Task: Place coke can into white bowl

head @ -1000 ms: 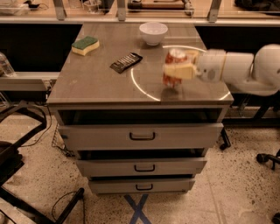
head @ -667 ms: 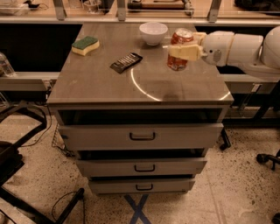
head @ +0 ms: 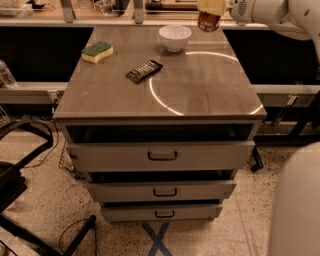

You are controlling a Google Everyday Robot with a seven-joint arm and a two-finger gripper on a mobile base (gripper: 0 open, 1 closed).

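The white bowl (head: 175,37) stands upright near the back edge of the grey cabinet top (head: 200,95). My gripper (head: 211,8) is at the top of the view, up and to the right of the bowl, reaching in from the right. It is shut on the red coke can (head: 208,22), and only the can's lower part shows below the cream fingers. The can hangs in the air, clear of the bowl and the top.
A green and yellow sponge (head: 97,51) lies at the back left. A black packet (head: 143,71) lies left of centre. The cabinet has three drawers with dark handles (head: 162,156). My white arm (head: 280,15) crosses the top right corner.
My gripper has lifted the coke can off the cabinet top and carried it up and back, toward the space right of the bowl.
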